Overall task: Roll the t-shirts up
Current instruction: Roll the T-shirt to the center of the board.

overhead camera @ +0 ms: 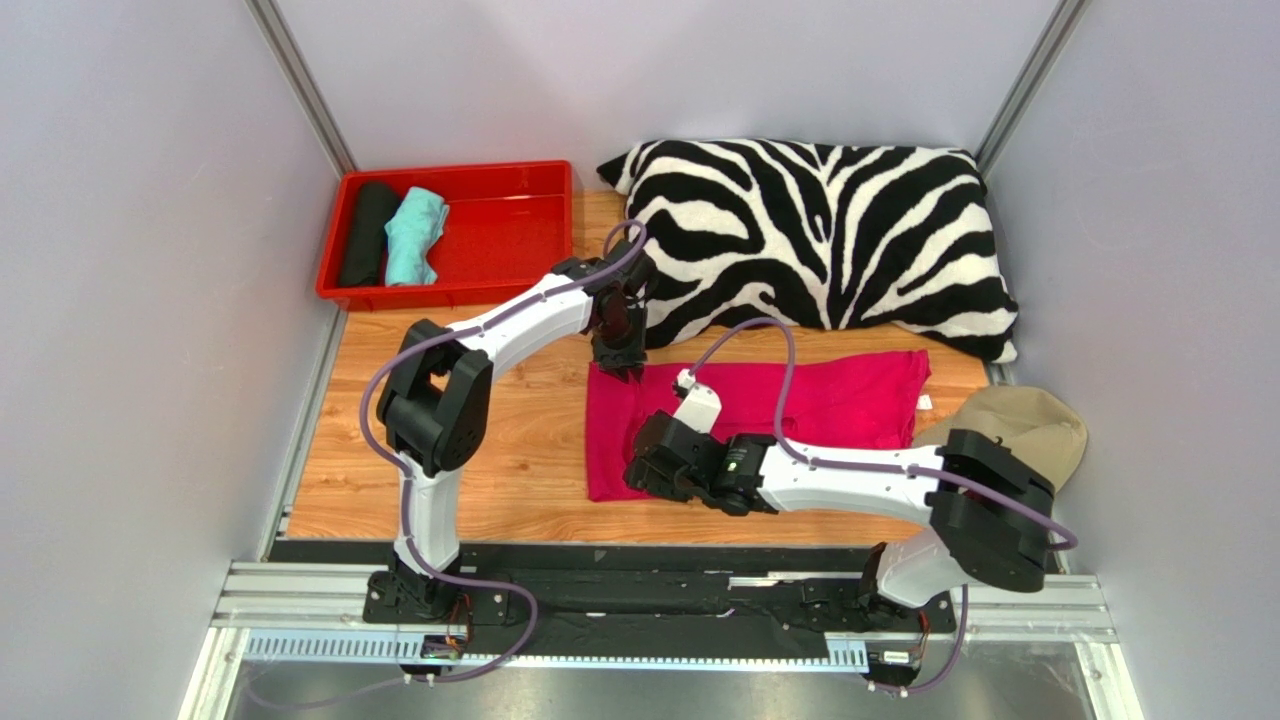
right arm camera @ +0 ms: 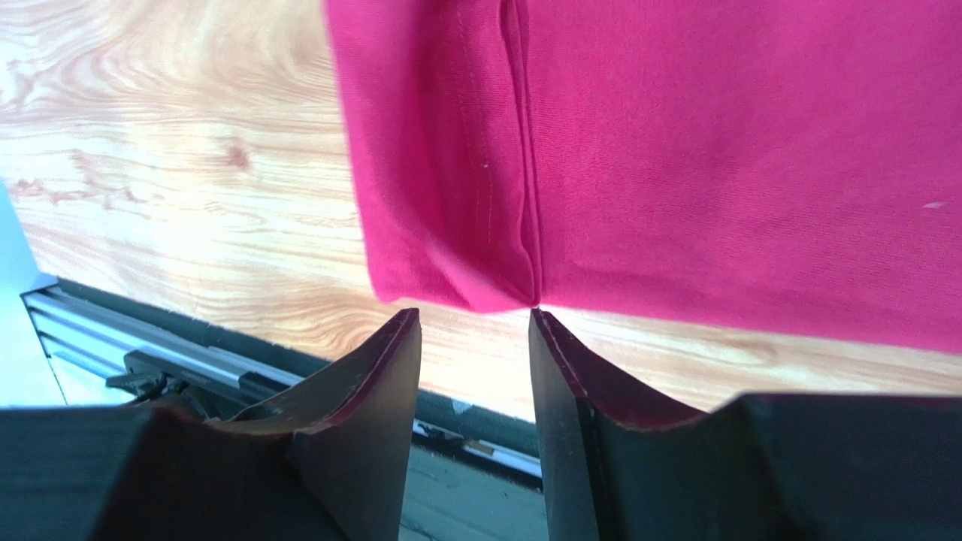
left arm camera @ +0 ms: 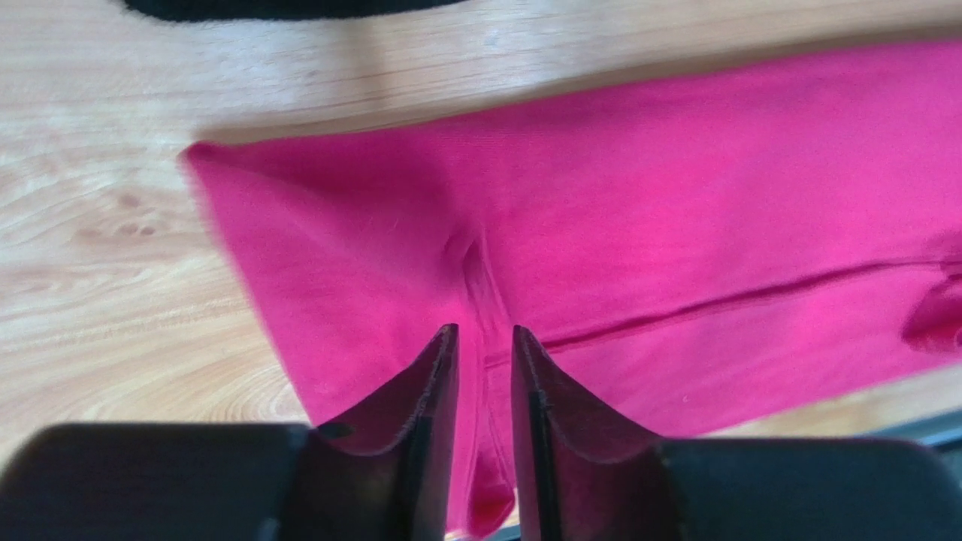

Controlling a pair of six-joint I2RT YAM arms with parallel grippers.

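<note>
Left gripper stood over the far corner of the pink shirt's left end, jaws narrowly parted; a small pinched-up ridge of cloth sat in the gap, apparently loose and not clamped; right gripper was at the near corner of the same end, jaws moderately apart and empty, tips just off the folded edge over bare table. Shirt lay flat on the table as a long folded band, running left to right just in front of the pillow, its right end near the cap; a seam and a doubled edge showed in both wrist views, so the lengthwise fold looked done. A first turn of a roll was visible at the left end of the band. Tray at far left held a black roll and a teal roll side by side; judged two shirts finished, one left. Remaining, as judged: take both corners of the left end, roll toward the cap, then move the roll to the tray; risk noted: uneven start would skew the roll.
</note>
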